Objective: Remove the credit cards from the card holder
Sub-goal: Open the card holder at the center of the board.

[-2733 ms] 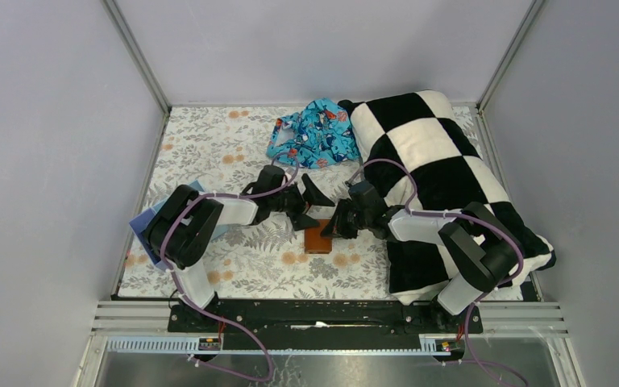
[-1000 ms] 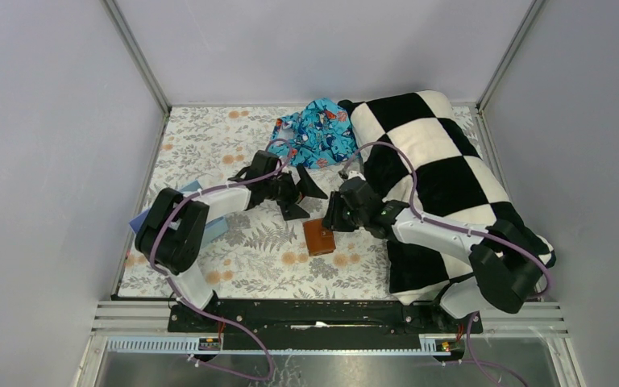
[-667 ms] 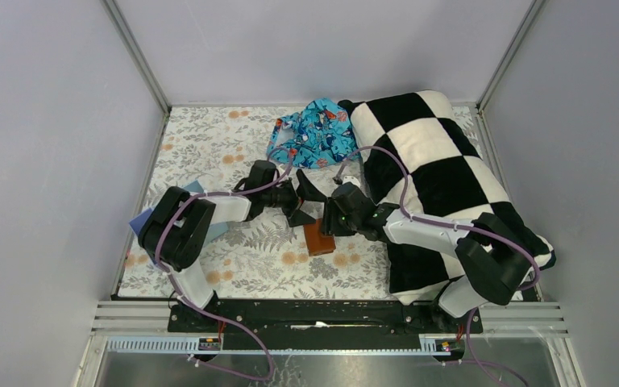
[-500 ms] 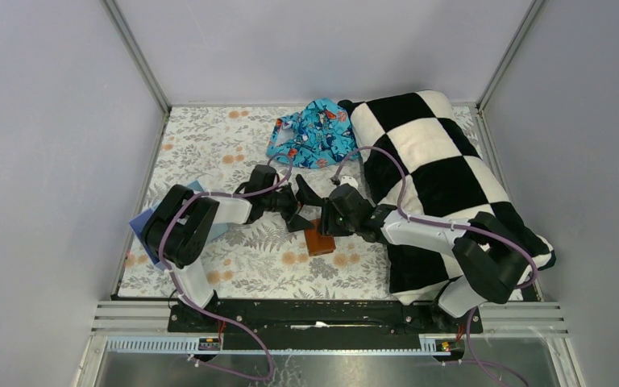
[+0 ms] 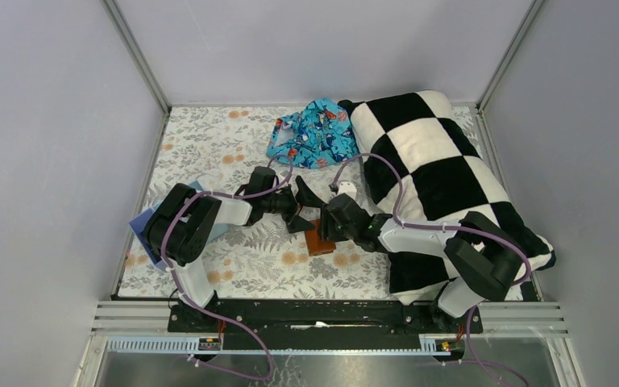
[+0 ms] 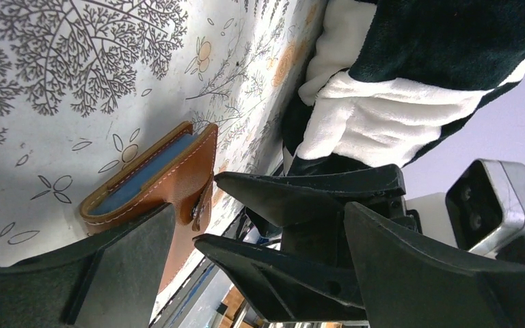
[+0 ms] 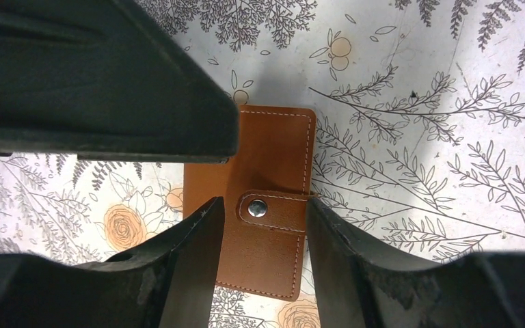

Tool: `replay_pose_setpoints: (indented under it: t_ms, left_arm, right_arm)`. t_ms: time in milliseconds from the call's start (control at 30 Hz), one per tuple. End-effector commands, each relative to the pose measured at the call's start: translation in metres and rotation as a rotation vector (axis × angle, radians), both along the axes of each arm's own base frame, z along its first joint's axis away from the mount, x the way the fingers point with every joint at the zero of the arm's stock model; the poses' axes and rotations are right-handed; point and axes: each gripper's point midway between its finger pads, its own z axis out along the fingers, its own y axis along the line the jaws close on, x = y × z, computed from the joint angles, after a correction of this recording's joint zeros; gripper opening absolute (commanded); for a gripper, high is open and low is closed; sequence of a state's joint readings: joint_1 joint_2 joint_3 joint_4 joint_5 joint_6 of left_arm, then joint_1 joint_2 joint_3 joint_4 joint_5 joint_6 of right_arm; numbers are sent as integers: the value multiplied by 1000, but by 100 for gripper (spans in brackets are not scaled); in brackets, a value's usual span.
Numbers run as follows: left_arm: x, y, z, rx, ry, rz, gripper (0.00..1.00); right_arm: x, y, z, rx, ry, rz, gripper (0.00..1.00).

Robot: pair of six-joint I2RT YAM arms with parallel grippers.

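Lying snapped closed: brown card holder [image 7: 273, 160], blue edge [image 6: 143, 179] showing; left pincer [image 6: 260, 212], right pincer [image 7: 263, 212] agape.

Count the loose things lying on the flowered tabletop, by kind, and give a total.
Brown card holder: 1
Checkered cushion: 1
Blue patterned cloth: 1
Blue object under the left arm: 1
Total: 4

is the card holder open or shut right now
Shut: the card holder lies folded on the tablecloth, snap strap across its front, blue showing between its covers.
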State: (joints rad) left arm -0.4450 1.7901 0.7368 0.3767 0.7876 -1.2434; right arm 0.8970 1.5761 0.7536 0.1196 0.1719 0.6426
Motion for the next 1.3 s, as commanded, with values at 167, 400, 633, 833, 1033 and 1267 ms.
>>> replay_pose_setpoints:
  t_ms: [167, 400, 633, 833, 1033, 1267]
  left_arm:
    - [-1, 4, -13, 32, -17, 8, 99]
    - [-1, 4, -14, 36, -20, 6, 99]
    - [-1, 4, -14, 36, -29, 1, 99]
    - [-3, 5, -15, 46, -34, -9, 99]
    - [-5, 7, -19, 47, -26, -10, 99]
    - [-4, 11, -22, 53, -22, -3, 99]
  right_arm:
    - [1, 6, -4, -144, -127, 42, 55]
    - [-4, 3, -24, -237, -80, 36, 41]
    - [-8, 0, -17, -184, -78, 1, 0]
    - [-12, 6, -6, -125, -72, 9, 0]
    - [-11, -3, -3, -91, -69, -36, 0]
    - [-12, -4, 3, -19, -70, -40, 0]
